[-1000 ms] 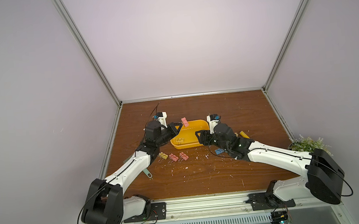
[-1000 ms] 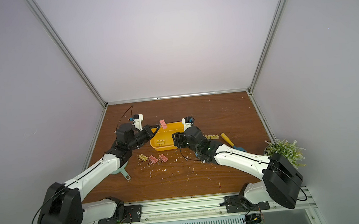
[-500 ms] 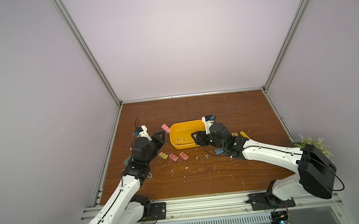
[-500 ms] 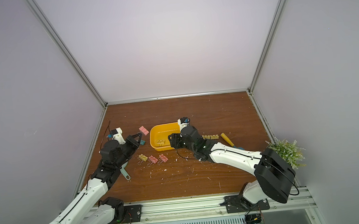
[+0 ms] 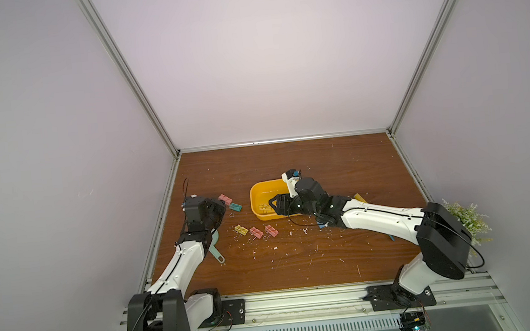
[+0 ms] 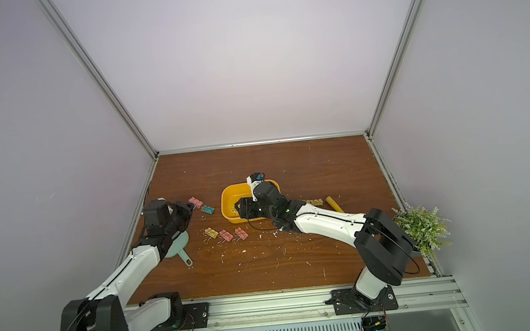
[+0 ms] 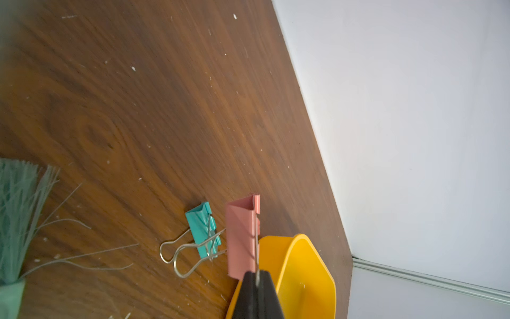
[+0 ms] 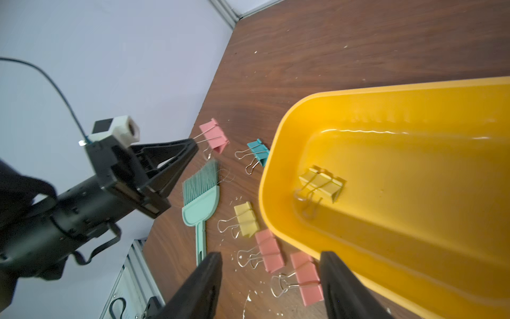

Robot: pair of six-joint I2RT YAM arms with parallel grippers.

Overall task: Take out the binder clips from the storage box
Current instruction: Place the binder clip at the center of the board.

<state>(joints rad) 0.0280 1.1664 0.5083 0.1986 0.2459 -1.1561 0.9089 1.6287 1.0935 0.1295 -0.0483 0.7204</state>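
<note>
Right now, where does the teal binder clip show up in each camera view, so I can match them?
In a top view: teal binder clip on the table, between the storage box and the pink clip.
In a top view: the same spot.
Left wrist: beside the pink clip.
Right wrist: just outside the box's rim.
Shared landmark: the yellow storage box.

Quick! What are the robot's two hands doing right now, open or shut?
Left gripper: shut, pinching the pink binder clip by its wire handle.
Right gripper: open, holding nothing.
</note>
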